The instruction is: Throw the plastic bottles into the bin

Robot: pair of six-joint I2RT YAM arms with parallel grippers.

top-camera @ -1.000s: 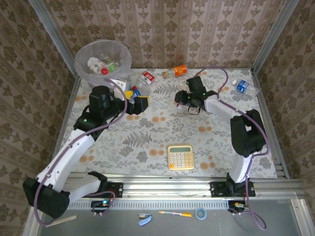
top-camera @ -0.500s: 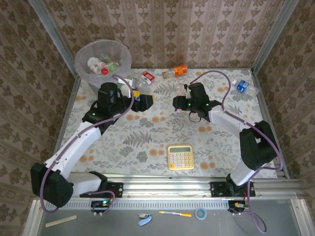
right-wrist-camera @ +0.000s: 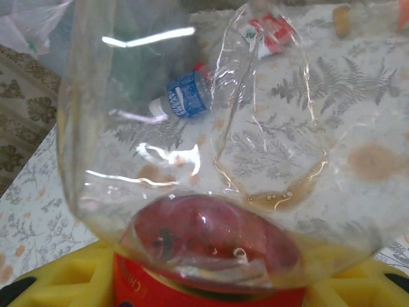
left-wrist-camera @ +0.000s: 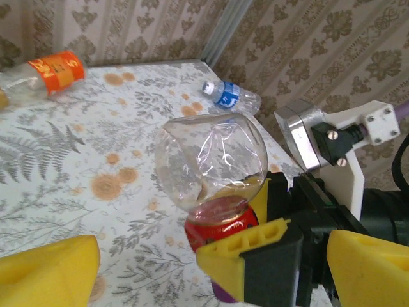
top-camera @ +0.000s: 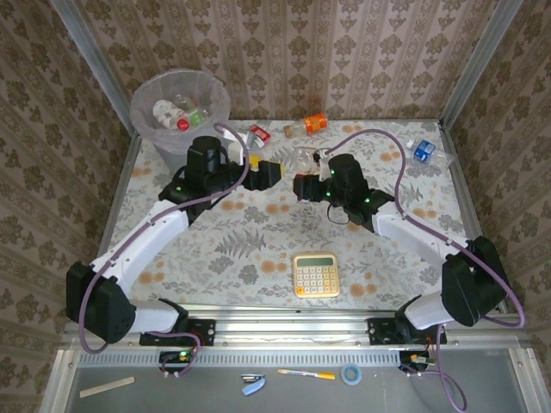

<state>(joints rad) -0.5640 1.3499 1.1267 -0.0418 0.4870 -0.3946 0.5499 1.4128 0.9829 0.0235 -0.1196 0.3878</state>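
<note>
Clear red-labelled bottle (right-wrist-camera: 192, 128), its neck hidden, sits clamped in right pincer (top-camera: 301, 183); left pincer (top-camera: 274, 170) gapes empty.

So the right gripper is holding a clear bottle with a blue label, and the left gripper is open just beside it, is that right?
Not quite. The clear bottle in the right gripper has a red label, not a blue one, as the right wrist view shows. The rest holds: the left gripper is open just beside it.
</note>
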